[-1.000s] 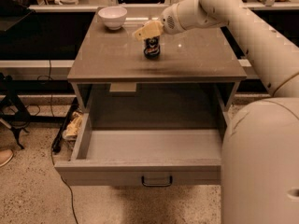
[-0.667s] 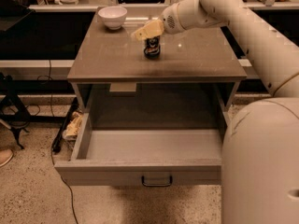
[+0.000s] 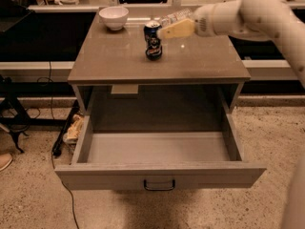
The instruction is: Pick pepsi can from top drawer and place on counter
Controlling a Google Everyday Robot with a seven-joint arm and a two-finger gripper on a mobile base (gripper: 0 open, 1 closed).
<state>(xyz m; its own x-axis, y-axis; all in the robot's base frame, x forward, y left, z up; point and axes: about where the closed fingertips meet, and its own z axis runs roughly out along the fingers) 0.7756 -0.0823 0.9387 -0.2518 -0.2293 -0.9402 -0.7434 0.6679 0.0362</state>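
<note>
The pepsi can (image 3: 153, 41) stands upright on the counter (image 3: 119, 61), near its back middle. It is dark blue with a silver top. My gripper (image 3: 166, 32) reaches in from the right at the end of the white arm (image 3: 238, 13). Its cream tip is right beside the can's upper right side, and the can's top is uncovered. The top drawer (image 3: 157, 173) is pulled wide open below the counter, and its grey inside shows nothing in it. Its small dark handle (image 3: 159, 185) is on the front panel.
A white bowl (image 3: 113, 17) sits at the counter's back left. A clear plastic bottle (image 3: 174, 18) lies just behind the gripper. Cables and a bag (image 3: 71, 128) lie on the floor left of the cabinet. A dark shelf unit runs behind.
The gripper has drawn back to the right, off the top of the can. The can stays standing in the same spot on the counter.
</note>
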